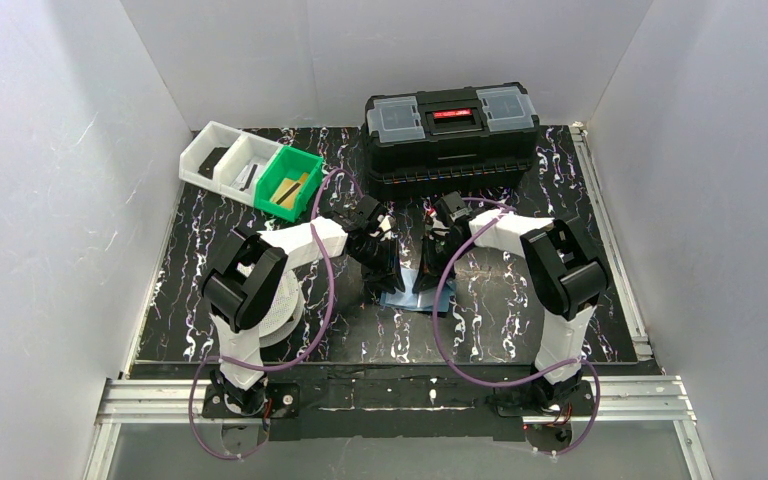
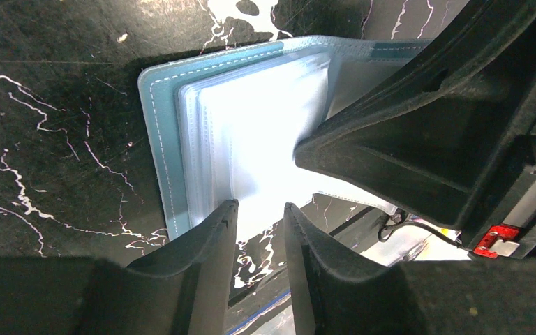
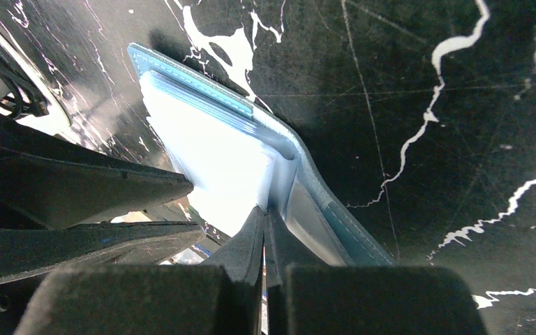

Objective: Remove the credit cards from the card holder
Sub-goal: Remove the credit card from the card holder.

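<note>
Left wrist: the pale-blue card holder (image 2: 157,139), clear sleeves (image 2: 251,125) fanned, was pinched by the closed right claw (image 3: 265,216); the left claw (image 2: 259,206) was seen parted, empty.

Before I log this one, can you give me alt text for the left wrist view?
An open blue card holder lies on the black marbled table, its clear sleeves fanned, no card visible. The left gripper has its fingers apart at the holder's lower edge, and the closed right gripper has its tip on the sleeves.
</note>
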Robot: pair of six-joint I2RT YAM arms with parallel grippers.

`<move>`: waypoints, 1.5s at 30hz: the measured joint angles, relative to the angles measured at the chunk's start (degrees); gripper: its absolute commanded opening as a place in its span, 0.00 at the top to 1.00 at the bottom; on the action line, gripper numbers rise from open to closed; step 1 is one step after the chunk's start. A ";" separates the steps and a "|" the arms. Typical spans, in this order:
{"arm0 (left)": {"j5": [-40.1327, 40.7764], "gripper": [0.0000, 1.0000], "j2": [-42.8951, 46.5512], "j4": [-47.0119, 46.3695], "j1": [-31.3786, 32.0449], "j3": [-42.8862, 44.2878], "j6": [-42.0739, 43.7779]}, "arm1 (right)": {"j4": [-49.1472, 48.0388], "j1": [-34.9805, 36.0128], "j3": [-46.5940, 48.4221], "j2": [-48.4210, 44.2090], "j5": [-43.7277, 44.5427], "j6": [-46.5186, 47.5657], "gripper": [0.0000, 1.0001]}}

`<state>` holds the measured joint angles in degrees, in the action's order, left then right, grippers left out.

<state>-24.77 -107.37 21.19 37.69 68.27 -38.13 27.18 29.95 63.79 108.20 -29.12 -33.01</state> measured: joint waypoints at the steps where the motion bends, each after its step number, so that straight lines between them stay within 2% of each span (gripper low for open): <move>1: 0.00 0.68 0.00 0.02 0.00 0.00 0.00 | -0.13 -0.04 -0.15 -0.07 0.00 -0.02 0.99; 20: -0.20 0.63 0.00 -0.39 0.15 0.00 -0.07 | -2.16 -1.88 -2.58 -0.90 -1.75 -1.09 0.99; 33: -0.90 0.67 -1.11 0.07 0.48 1.01 -0.94 | -1.81 -2.47 -2.89 -0.90 -1.99 -0.68 0.99; 38: -1.40 0.70 -2.14 0.22 1.05 1.88 -1.97 | -2.36 -2.51 -3.28 -0.90 -2.93 -0.39 0.99; 40: -1.64 0.75 -2.60 0.11 1.31 2.21 -2.32 | -2.47 -2.56 -3.34 -0.90 -3.08 -0.20 0.99; 45: -1.53 0.97 -3.13 0.07 1.53 2.40 -2.95 | -2.80 -2.58 -3.52 -0.90 -3.30 0.04 0.99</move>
<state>-26.30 -110.50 21.26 39.22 70.67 -41.08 24.38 27.38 60.27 107.31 -32.42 -32.97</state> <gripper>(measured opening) 0.153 0.022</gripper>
